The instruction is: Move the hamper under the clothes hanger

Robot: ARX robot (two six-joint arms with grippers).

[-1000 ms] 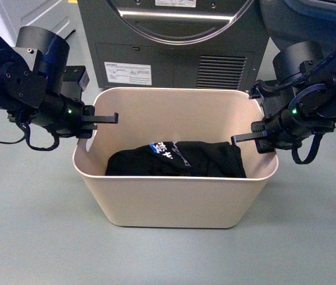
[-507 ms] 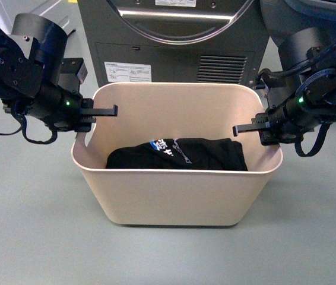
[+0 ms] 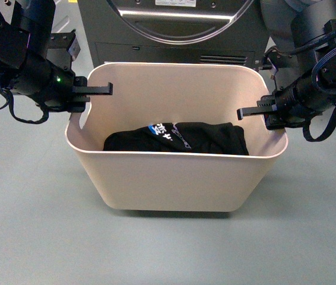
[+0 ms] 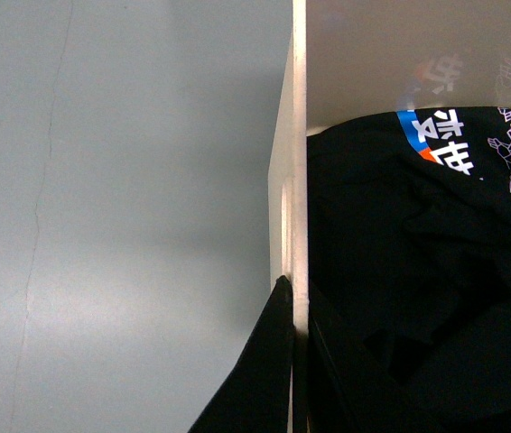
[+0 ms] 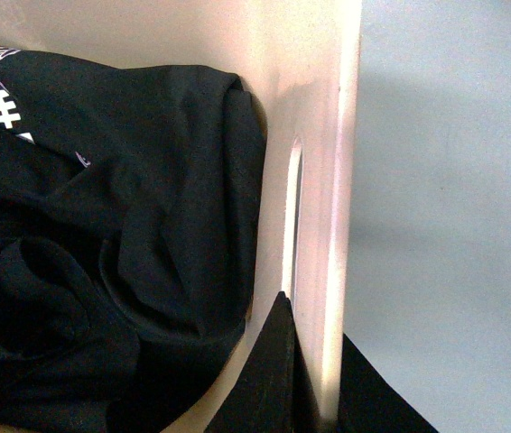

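I hold the hamper [image 3: 174,178] by its two short sides. My left gripper [image 3: 88,92] has its jaws clenched on the tub's left wall, one finger inside and one outside. The left wrist view shows the same: the thin beige wall [image 4: 298,135] runs straight down between the dark fingers [image 4: 269,370], which press against it from both sides. My right gripper [image 3: 262,114] is clenched the same way on the right wall. In the right wrist view the jaws meet the wall just beside the slot handle [image 5: 293,216], with the inner finger [image 5: 269,370] against the hamper's inner face.

The hamper is on or just above the grey floor [image 3: 25,225]. A shadow lies under its base, and I cannot tell whether the base touches. A crumpled black garment [image 3: 177,142] with blue and white print lies in the bottom of the tub, spread nearly from wall to wall, and touches the wall by my right jaws.

Just behind the hamper stands a grey washing machine [image 3: 174,29] with a round door, its lower panel partly hidden by the tub's far rim.
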